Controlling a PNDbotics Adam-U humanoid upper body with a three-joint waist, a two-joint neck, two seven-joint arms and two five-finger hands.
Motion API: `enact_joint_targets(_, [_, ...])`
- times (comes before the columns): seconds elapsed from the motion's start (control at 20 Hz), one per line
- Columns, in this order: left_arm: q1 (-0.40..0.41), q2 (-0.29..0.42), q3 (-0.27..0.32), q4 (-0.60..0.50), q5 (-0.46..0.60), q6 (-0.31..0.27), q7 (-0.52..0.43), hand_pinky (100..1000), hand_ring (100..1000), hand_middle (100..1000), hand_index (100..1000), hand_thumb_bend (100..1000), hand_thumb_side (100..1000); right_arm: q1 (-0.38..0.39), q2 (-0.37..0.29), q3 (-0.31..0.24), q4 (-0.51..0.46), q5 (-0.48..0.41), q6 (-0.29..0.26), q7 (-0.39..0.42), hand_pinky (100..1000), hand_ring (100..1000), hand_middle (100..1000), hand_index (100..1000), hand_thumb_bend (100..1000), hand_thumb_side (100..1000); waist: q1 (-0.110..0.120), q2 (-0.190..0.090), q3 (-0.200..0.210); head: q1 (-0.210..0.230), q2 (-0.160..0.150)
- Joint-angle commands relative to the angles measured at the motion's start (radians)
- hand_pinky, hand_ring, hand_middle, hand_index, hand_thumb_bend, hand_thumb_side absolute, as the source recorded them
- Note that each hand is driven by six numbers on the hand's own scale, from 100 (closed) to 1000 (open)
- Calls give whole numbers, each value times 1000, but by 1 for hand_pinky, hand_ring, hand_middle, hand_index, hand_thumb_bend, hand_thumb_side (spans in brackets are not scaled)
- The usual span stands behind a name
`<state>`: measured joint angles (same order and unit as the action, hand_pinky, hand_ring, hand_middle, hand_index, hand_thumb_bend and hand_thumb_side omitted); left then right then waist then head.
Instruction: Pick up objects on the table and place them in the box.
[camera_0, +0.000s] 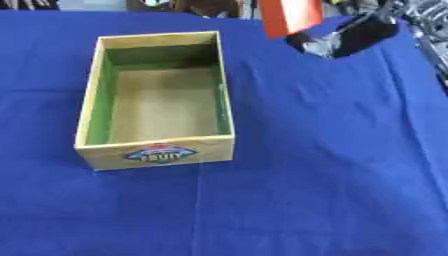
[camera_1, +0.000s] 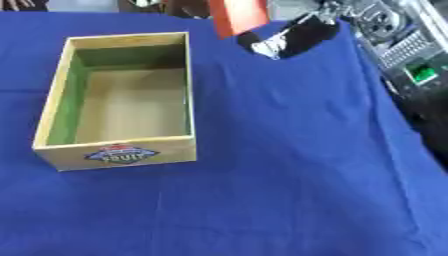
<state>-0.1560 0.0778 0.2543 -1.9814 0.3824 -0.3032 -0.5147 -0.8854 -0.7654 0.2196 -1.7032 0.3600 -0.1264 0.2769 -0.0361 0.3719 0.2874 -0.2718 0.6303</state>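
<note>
A red-orange block (camera_0: 290, 16) hangs at the far edge of the bench (camera_0: 332, 150), carried by the robot's right hand (camera_0: 346, 37), which enters from the upper right as a black and silver shape. The block's top runs out of view, and its lower edge sits just above the dark mass of the hand. The fingers are blurred into that dark shape, so whether they curl round the block or merely press against it cannot be told. The left hand shows in neither view.

The wooden box (camera_0: 154, 154), open at the top and bare inside, with green-tinted inner walls and a fruit label on its near face, stands on the blue cloth left of centre, well apart from the block. No other loose item shows on the cloth.

The risks appear to lie in the crossing. The block is a tall, flat-sided piece held near its lower end, so it may tip or slide out of the hold as the arm swings leftward. If it comes in low, it could strike the box's far right corner or right wall and push the light box across the cloth. Let go too soon or off-centre, it would likely land on the rim or on the cloth beside the box, and the creased cloth could let the box drift.
</note>
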Motion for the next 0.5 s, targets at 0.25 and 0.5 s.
enact_joint_targets(0.25, [-53, 14, -42, -19, 45, -21, -46, 275, 332, 426, 515, 100, 930, -149, 130, 91, 145, 97, 12, -72, 679, 603, 100, 136, 100, 141, 2, 1, 35, -62, -41])
enact_joint_targets(0.5, [-91, 24, -72, -19, 114, -49, -66, 276, 329, 419, 515, 100, 920, -175, 193, 134, 266, 171, -40, -80, 692, 617, 100, 138, 100, 141, -6, 13, 55, -83, -41])
